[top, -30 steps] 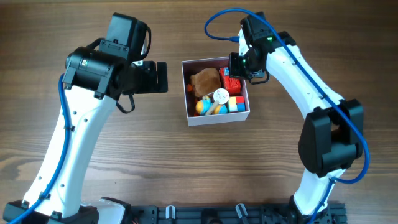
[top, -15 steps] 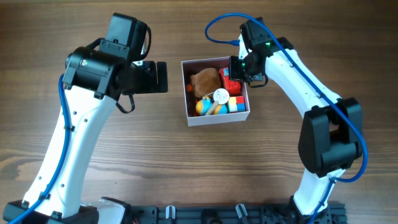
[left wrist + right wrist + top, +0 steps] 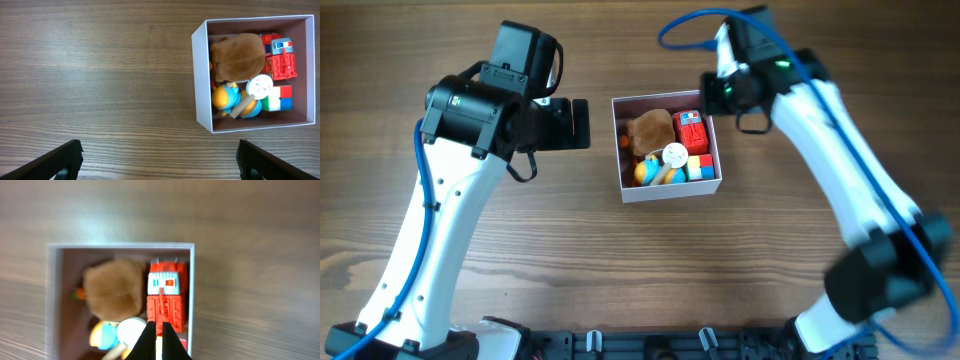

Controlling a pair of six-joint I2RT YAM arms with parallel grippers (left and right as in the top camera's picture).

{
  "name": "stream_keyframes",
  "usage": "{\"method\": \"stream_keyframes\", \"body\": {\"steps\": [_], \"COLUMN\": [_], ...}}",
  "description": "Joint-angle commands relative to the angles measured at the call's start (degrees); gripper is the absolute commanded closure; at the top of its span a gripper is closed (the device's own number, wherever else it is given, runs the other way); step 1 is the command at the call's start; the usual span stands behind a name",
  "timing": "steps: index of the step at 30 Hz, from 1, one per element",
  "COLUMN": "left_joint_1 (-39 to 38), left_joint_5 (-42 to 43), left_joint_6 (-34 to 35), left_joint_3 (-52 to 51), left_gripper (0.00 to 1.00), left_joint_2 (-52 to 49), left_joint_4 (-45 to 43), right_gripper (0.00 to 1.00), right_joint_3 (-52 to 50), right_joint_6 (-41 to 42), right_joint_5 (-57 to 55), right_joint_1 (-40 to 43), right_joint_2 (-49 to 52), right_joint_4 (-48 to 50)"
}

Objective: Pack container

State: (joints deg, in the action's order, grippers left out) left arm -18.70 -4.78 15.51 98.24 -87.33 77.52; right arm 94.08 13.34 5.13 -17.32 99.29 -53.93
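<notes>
At table centre: container (image 3: 618, 150), toys inside. Has bare wood round all four walls. Off its 9 o'clock wall, left gripper (image 3: 160, 157), spread wide. Over 1 o'clock corner, right gripper (image 3: 156, 337), pressed together above red truck (image 3: 167, 287).

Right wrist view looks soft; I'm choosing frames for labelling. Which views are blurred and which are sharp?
Right wrist: motion-blurred throughout, container edges soft. Overhead: only the right arm is smeared, the rest crisp. Left wrist: sharp, evenly lit.
</notes>
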Motion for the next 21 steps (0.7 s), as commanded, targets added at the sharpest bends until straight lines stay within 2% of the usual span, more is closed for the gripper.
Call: {"method": "stream_keyframes", "body": {"steps": [1, 6, 10, 18, 19, 21], "left_joint_1": [-0.15, -0.15, -0.15, -0.15, -0.15, -0.15], "left_joint_5": [0.44, 0.44, 0.44, 0.44, 0.44, 0.44], "left_joint_6": [-0.96, -0.96, -0.96, -0.96, -0.96, -0.96], "left_joint_3": [0.55, 0.55, 0.55, 0.55, 0.55, 0.55], "left_gripper": [0.00, 0.00, 0.00, 0.00, 0.00, 0.00], "left_joint_2": [-0.22, -0.22, -0.22, -0.22, -0.22, -0.22], "left_joint_4": [-0.17, -0.17, -0.17, -0.17, -0.17, -0.17], "right_gripper": [0.96, 0.95, 0.96, 0.94, 0.92, 0.72], "right_joint_3": [1.77, 1.77, 1.77, 1.88, 1.88, 1.88], "right_joint_6": [0.63, 4.17, 2.43, 1.60, 1.57, 1.22], "right_joint_5": [-6.56, -6.19, -6.67, -6.60, -6.62, -6.62], "right_joint_1": [1.31, 4.15, 5.40, 4.46, 4.46, 4.46], "right_joint_2": [-6.19, -8.17, -10.27, -25.16, -27.87, -33.33], "right_joint_4": [-2.84, -7.82, -10.25, -12.81, -12.79, -12.68]}}
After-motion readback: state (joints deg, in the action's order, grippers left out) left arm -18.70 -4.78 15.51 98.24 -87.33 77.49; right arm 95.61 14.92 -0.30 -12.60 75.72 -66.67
